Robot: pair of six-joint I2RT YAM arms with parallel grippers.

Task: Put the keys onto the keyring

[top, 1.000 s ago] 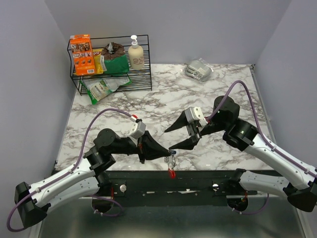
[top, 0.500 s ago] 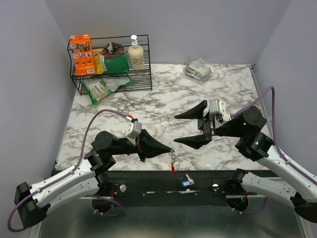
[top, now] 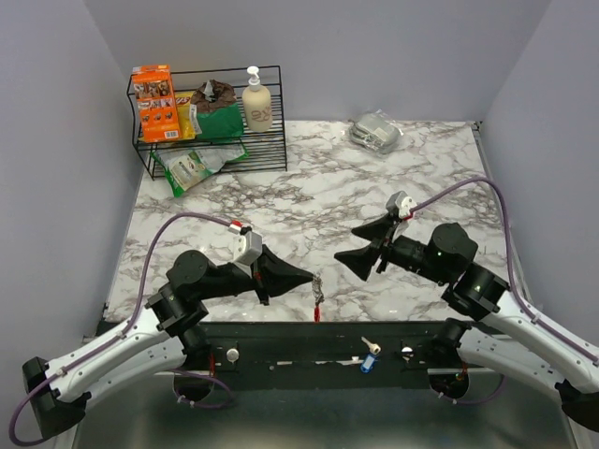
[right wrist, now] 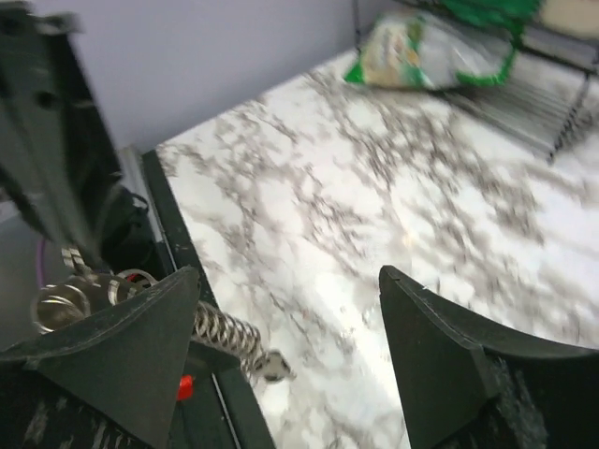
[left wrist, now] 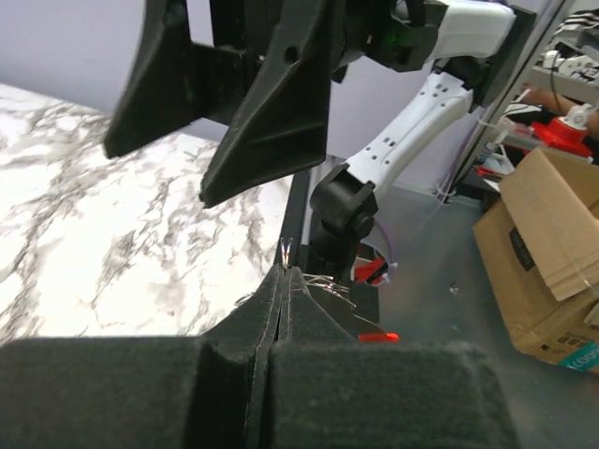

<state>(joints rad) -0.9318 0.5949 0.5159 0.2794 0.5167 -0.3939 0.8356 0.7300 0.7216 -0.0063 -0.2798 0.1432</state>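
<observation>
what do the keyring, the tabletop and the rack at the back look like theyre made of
The keyring has silvery, glinting links, so likely bare metal; its red clip could be plastic or painted metal. The tabletop is smooth white with grey veins, so marble or a marble-print laminate; the look leaves it open. The rack is thin black wire, probably coated metal.

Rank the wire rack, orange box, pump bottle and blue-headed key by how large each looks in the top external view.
Largest to smallest:
1. wire rack
2. orange box
3. pump bottle, somewhat slimmer than the box
4. blue-headed key, by far the smallest
</observation>
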